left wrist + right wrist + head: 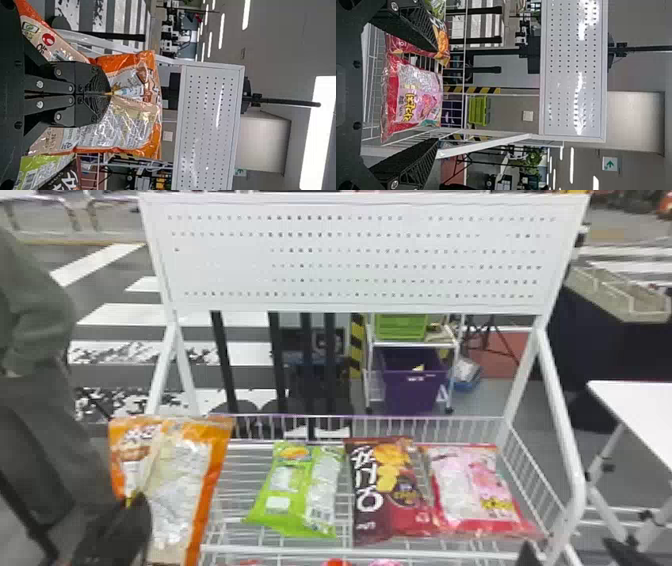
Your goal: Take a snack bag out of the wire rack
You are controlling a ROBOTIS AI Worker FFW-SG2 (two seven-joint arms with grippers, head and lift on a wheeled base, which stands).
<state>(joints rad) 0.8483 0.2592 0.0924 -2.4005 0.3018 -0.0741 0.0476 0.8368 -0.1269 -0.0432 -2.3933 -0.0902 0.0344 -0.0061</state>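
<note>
Left claw (133,501) tight on orange bag (182,475), green bag (296,495) near

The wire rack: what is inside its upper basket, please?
A green bag, a dark red bag and a pink bag lie there. The orange bag, in the left gripper, hides the left end of the basket and anything there.

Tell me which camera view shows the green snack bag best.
The head view: the green snack bag appears whole there, lying in the wire rack. The left wrist view catches part, cut off by the picture's edge; the right wrist view, a small piece.
</note>
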